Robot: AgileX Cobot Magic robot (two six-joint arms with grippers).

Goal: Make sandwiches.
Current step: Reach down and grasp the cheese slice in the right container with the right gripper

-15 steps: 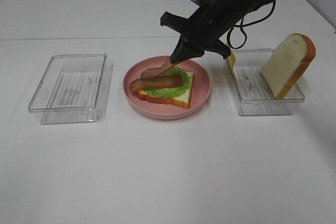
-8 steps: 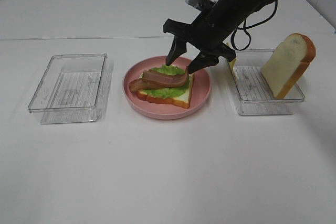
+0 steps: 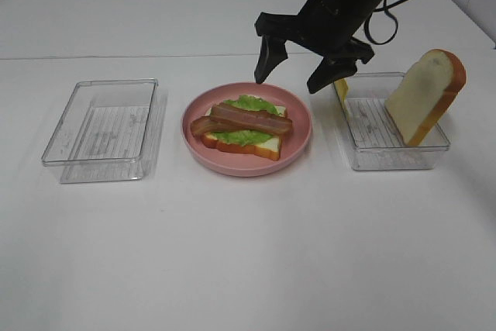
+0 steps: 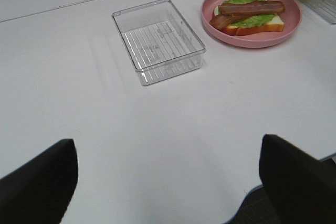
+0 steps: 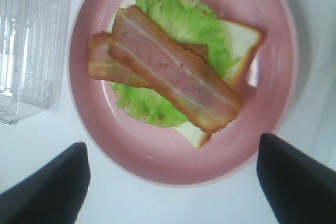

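Over the near table (image 3: 248,261) the left pincer (image 4: 168,182) hangs spread wide, empty. Farther back the half-built sandwich (image 3: 246,125), bread, lettuce and two bacon strips, lies on the pink plate (image 3: 301,143); the second bread slice (image 3: 425,97) leans in the clear box (image 3: 387,159) to its right. Above the plate's far rim the right pincer (image 3: 288,83) hovers open, holding nothing.

Robot lab, bare white table (image 3: 248,269)

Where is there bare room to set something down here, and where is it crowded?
Bare: the table in front of the plate and both boxes, and inside the left box. Crowded: narrow gaps beside the plate, the right box with its bread slice, and the open right gripper over the plate's far rim.
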